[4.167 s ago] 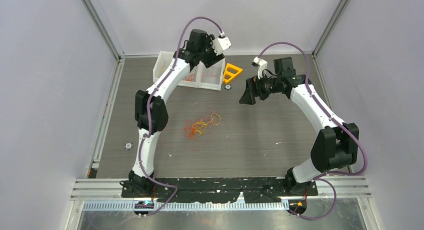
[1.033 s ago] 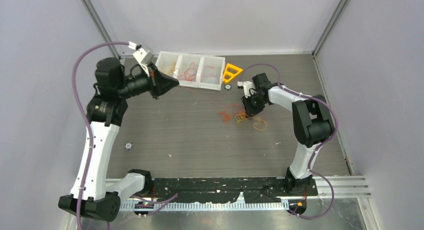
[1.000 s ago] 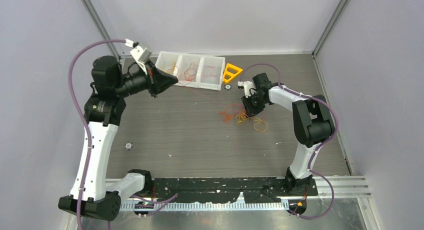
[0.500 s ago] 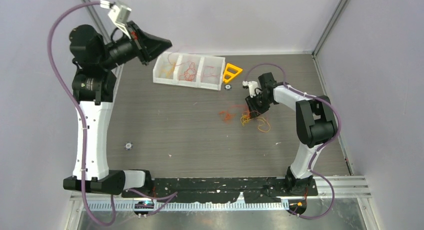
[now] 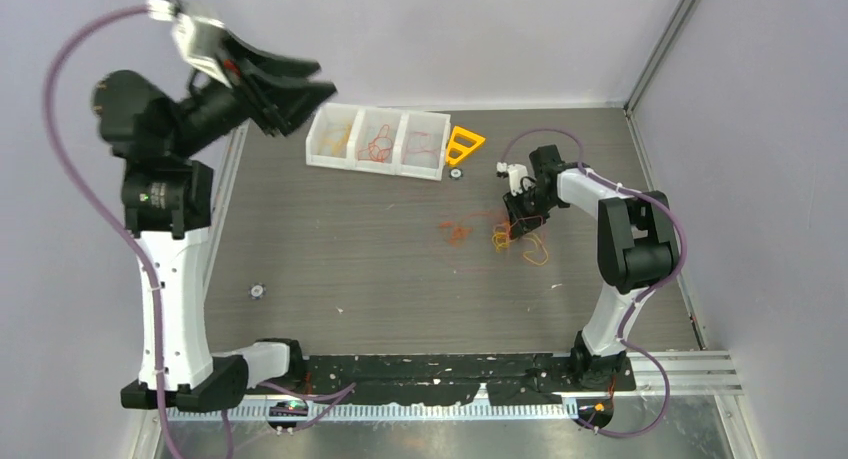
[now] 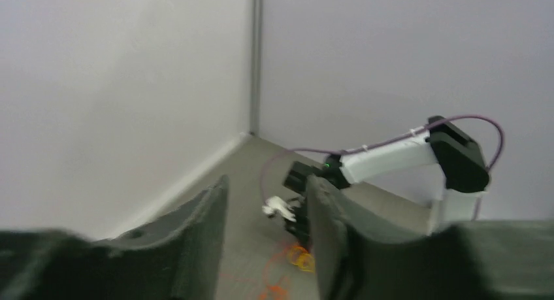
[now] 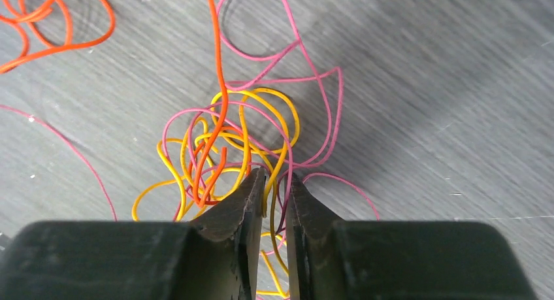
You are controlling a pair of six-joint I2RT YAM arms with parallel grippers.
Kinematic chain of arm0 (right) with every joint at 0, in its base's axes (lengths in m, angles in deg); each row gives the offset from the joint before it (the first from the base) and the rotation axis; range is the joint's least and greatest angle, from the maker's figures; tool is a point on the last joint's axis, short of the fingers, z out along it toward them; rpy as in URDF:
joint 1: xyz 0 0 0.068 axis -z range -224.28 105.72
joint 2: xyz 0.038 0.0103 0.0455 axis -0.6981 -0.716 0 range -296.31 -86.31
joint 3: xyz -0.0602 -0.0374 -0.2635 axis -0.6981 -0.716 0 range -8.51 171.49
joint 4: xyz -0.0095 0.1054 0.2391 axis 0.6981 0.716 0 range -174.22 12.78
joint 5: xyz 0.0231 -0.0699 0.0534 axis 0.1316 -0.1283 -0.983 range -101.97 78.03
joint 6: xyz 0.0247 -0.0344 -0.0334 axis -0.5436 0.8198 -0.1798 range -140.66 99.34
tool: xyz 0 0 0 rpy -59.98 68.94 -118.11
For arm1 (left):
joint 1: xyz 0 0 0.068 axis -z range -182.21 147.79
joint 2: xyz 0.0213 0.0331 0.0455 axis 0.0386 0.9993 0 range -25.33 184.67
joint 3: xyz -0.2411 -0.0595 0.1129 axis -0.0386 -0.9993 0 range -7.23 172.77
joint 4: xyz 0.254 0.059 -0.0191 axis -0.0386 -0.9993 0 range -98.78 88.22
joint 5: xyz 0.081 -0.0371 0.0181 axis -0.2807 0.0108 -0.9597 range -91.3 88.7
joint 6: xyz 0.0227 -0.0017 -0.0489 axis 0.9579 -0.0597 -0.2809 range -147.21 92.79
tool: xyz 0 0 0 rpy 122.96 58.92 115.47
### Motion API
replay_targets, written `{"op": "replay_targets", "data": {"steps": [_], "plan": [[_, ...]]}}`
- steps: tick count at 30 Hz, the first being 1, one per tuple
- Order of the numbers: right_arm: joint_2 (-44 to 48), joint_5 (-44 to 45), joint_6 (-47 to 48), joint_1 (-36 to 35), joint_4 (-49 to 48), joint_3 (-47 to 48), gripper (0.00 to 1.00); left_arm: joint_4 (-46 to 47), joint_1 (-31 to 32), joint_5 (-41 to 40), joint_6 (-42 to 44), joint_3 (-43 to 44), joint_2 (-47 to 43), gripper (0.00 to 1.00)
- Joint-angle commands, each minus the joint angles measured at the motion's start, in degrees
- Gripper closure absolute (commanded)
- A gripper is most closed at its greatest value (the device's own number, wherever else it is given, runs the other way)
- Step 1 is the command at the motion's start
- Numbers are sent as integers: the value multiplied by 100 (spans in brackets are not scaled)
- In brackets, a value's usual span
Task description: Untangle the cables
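Cables (image 7: 222, 150) lay right of desk (image 5: 350, 269) centre; I judged them featherlight, springy and slippery, best taken by one free end, not the knot. Right claw (image 7: 269, 182) was almost pressed together around a yellow strand; I couldn't tell if it bit. Left claw (image 6: 264, 195) hung spread and empty, high over the far-left corner. Tray (image 5: 370, 167) at the far edge held strands in all three compartments.

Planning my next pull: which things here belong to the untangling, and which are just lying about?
Job: cables; right gripper, fingers pinching a yellow strand; white tray holding strands.
Lying about: orange-yellow triangle; small round piece beside it; second round piece near the left arm.
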Motion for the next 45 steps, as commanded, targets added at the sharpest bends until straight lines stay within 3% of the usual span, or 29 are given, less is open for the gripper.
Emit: {"op": "replay_targets", "data": {"steps": [1, 4, 8, 16, 20, 25, 35, 41, 45], "plan": [[433, -667, -111, 6, 347, 136, 77, -1490, 750, -45, 1726, -1760, -238, 43], [466, -809, -190, -11, 426, 170, 80, -1425, 1619, -639, 2425, -3137, -503, 34], [572, -969, -388, -138, 479, 122, 81, -603, 2665, -945, 2241, -4314, -244, 30], [738, -829, -885, -384, 243, -138, 82, 2021, 3982, -1152, 665, -5190, 1301, 26], [723, -705, -961, -390, 249, -181, 81, 3212, 4252, -1429, -289, -5218, 2011, 20], [742, -680, -1095, -399, 243, -216, 80, 3621, 4443, -1951, -829, -4995, 2696, 21], [673, -653, -1180, -417, 201, -212, 79, 3841, 4577, -2098, -1848, -4647, 3505, 35], [723, -562, -1174, -421, 209, -230, 79, 4164, 4615, -1885, -2458, -4706, 3579, 47], [735, -534, -1174, -425, 204, -234, 78, 4316, 4644, -1923, -2827, -4950, 3439, 47]]}}
